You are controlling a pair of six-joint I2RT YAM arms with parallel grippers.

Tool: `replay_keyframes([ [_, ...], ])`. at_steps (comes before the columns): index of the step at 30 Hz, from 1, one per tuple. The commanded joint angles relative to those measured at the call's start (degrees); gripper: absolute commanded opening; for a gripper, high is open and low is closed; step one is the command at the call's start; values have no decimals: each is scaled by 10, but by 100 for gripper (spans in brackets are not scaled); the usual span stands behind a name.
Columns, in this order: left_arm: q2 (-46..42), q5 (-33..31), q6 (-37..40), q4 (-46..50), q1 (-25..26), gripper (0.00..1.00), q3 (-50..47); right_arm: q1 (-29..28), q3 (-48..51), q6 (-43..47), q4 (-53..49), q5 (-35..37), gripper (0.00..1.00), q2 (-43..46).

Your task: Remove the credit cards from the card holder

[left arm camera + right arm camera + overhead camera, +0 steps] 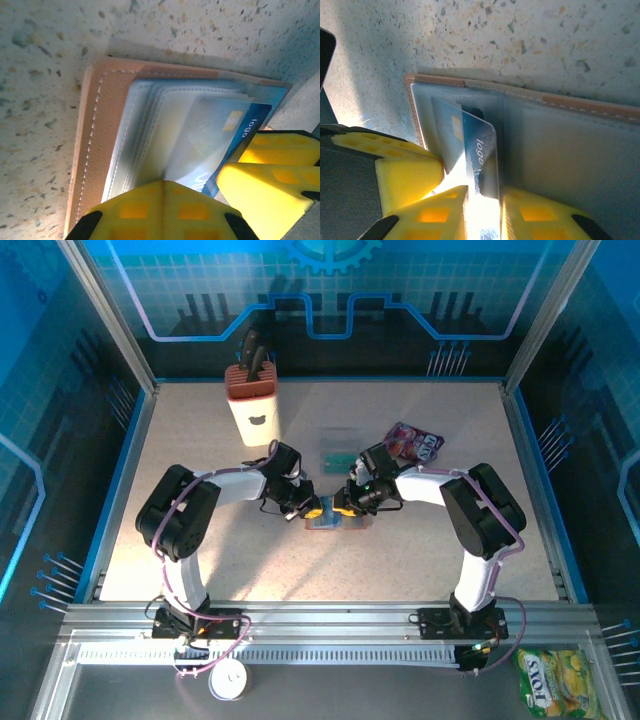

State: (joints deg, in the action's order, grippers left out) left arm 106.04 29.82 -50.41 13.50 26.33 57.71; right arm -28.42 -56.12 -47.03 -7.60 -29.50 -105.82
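- The holder (335, 524) lay open on the table (420, 565), between both claws.
- The left claw (162, 186) pinched a clear sleeve (150, 125) of it.
- The right claw (482, 195) was closing around the blue card (479, 150), partly inside the holder.

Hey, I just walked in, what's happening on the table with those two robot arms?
Both arms meet over an open card holder lying flat. The left gripper has its fingers closed on a clear sleeve of the holder, seemingly steadying it. The right gripper is closing around a blue card that sticks partway out of a clear sleeve, so the card isn't free yet.
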Motion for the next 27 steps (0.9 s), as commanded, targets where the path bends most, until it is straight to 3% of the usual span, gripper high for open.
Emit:
replay_keyframes([
  [1,19,-14,14,38,1,3,-2,6,8,-4,14,-17,22,18],
  [27,19,-14,15,42,1,3,0,32,35,14,-1,-9,10,53],
])
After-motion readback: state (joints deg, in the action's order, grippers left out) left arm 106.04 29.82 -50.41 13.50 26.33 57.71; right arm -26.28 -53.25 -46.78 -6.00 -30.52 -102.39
